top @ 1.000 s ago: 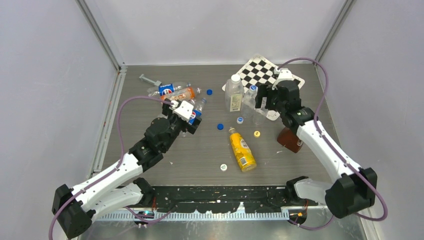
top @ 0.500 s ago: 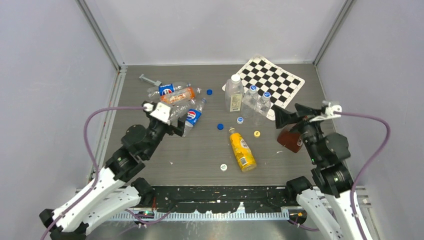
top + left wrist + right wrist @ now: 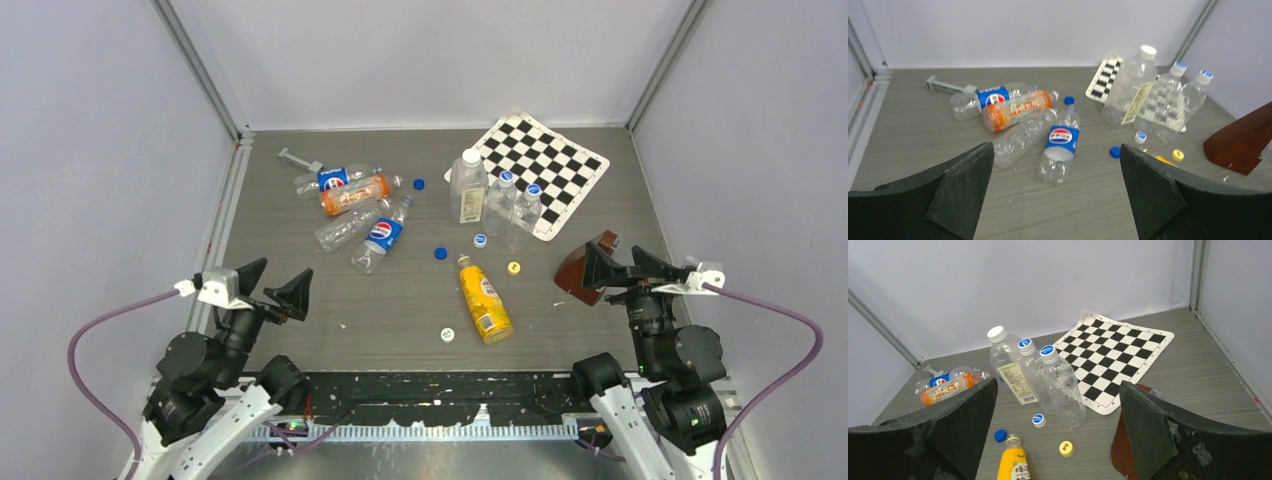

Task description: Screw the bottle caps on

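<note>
Three clear bottles stand upright at the back centre, each with a cap on. One is wide with a pale label and a white cap (image 3: 468, 187); the two slim ones (image 3: 503, 196) (image 3: 524, 212) have blue-and-white caps. Loose caps lie in front of them: blue-and-white (image 3: 480, 240), blue (image 3: 440, 253), yellow (image 3: 514, 267), white (image 3: 447, 334), and another blue one (image 3: 418, 184) further back. My left gripper (image 3: 287, 266) hangs open and holds nothing at the near left. Far from the bottles at the near right, my right gripper (image 3: 613, 252) is open with nothing between its fingers.
A yellow bottle (image 3: 484, 300) lies uncapped mid-table. At the back left lie two Pepsi bottles (image 3: 380, 235) (image 3: 335, 178), an orange one (image 3: 352, 194), a clear one (image 3: 345, 228) and a grey tool (image 3: 295, 160). A checkered mat (image 3: 550, 160) is at the back right. A brown object (image 3: 575, 275) sits by my right gripper.
Both arms have drawn back from the middle of the table to its near edge. The right gripper left the slim bottles and opened a little wider.
</note>
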